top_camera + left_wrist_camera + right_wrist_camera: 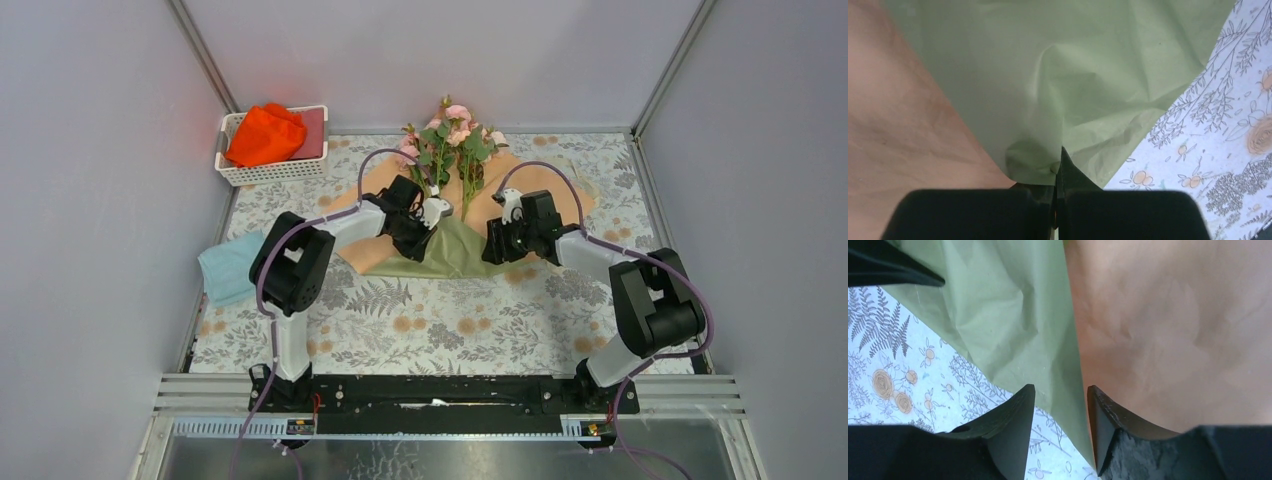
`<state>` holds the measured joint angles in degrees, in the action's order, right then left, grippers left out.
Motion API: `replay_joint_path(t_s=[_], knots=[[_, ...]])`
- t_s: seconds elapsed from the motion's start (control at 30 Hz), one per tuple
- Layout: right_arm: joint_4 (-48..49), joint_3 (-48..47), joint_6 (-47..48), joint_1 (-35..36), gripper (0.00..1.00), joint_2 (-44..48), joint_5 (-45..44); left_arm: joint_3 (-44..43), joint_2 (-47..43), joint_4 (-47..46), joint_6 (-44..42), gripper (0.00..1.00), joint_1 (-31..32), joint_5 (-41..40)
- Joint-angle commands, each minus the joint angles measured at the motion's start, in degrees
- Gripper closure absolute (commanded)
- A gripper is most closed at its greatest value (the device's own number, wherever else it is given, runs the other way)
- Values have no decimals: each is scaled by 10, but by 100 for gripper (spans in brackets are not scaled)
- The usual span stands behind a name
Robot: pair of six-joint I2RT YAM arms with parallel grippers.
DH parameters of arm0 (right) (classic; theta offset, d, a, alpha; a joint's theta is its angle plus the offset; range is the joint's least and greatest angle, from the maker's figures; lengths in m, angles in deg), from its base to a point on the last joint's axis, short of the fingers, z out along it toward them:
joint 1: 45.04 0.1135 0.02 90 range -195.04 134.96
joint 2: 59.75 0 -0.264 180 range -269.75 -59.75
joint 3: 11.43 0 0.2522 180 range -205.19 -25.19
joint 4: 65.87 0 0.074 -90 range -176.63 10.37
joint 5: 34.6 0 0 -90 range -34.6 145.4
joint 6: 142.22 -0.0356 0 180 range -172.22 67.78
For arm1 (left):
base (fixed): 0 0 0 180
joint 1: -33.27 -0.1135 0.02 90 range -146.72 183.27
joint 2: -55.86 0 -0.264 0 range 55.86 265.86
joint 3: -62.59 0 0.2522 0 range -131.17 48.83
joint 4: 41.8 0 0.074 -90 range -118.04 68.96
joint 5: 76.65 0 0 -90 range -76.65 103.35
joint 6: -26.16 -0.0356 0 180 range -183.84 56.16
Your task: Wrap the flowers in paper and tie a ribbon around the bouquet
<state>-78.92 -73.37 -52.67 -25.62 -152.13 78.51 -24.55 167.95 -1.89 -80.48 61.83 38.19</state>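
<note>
The flowers (452, 140), pink roses on green stems, lie at the far end of the paper (455, 258). The sheet lies peach side up, with its near part folded over to show olive green. My left gripper (428, 232) is at the fold's left side, shut on a pinch of the green paper (1073, 75) between its jaws (1060, 175). My right gripper (498, 240) is at the fold's right side. It stands open (1060, 395), and the paper's edge (1068, 365) runs loose between its fingers. The ribbon and a finished bouquet are out of view.
A white basket (236, 172) holding an orange-red cloth (265, 135) stands at the back left. A light blue cloth (228, 265) lies at the table's left edge. The floral tablecloth (450, 320) covers the table, and grey walls enclose it on three sides.
</note>
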Motion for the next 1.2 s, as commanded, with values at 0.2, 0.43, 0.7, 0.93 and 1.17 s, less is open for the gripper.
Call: replay_joint_path(t_s=[0.2, 0.43, 0.7, 0.93, 1.17], knots=[[-53, 22, -18, -37, 100, 23, -73, -28, 18, -11, -16, 100, -1, -64], [-37, 37, -30, -58, 100, 23, -67, -41, 23, 4, -32, 100, -1, -139], [-39, 6, -43, -58, 99, -3, -44, -113, -7, 84, -34, 27, -1, -240], [-60, -20, -42, -58, 97, -27, -29, -102, -114, 121, -36, 31, 49, -165], [-63, -31, -49, -57, 94, -35, -31, -64, -20, 95, -30, 68, 76, -110]])
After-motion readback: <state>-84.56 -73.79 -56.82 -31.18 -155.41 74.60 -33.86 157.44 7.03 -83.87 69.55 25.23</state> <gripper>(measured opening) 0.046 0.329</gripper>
